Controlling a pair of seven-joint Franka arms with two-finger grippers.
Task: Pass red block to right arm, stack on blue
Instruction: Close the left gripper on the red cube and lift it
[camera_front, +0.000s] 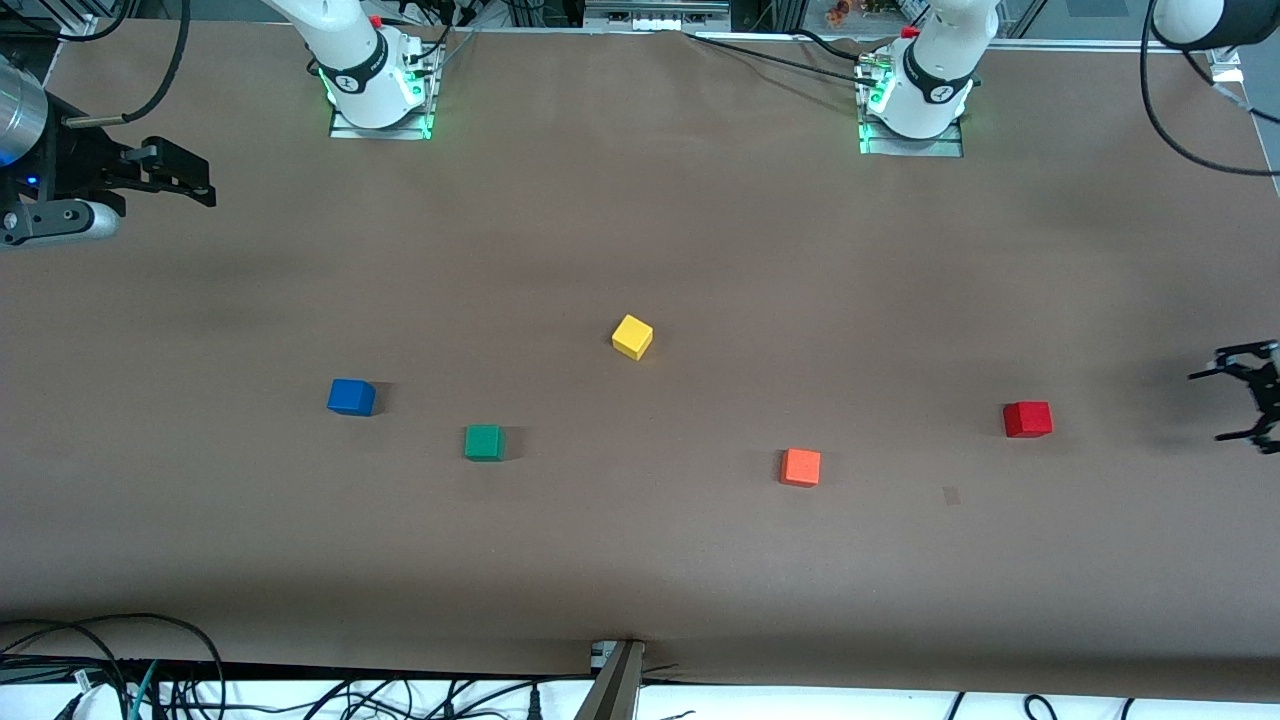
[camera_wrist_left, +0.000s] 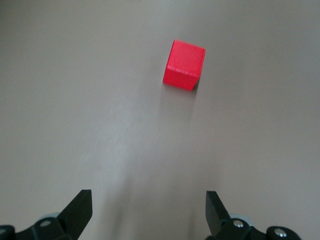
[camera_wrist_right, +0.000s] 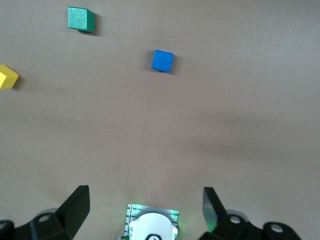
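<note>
The red block (camera_front: 1027, 419) sits on the table toward the left arm's end; it also shows in the left wrist view (camera_wrist_left: 184, 65), apart from the fingers. My left gripper (camera_front: 1210, 405) (camera_wrist_left: 149, 205), a black claw, is open and empty, over the table just past the red block at that end. The blue block (camera_front: 351, 397) (camera_wrist_right: 163, 61) sits toward the right arm's end. My right gripper (camera_front: 190, 175) (camera_wrist_right: 146, 202) is open and empty, up over the table's edge at the right arm's end, well away from the blue block.
A green cube (camera_front: 484, 442) (camera_wrist_right: 81, 19) lies beside the blue one. A yellow cube (camera_front: 632, 336) (camera_wrist_right: 7, 76) lies mid-table, and an orange cube (camera_front: 800, 467) between green and red. The arm bases (camera_front: 375, 90) (camera_front: 912, 95) stand along the table's back edge.
</note>
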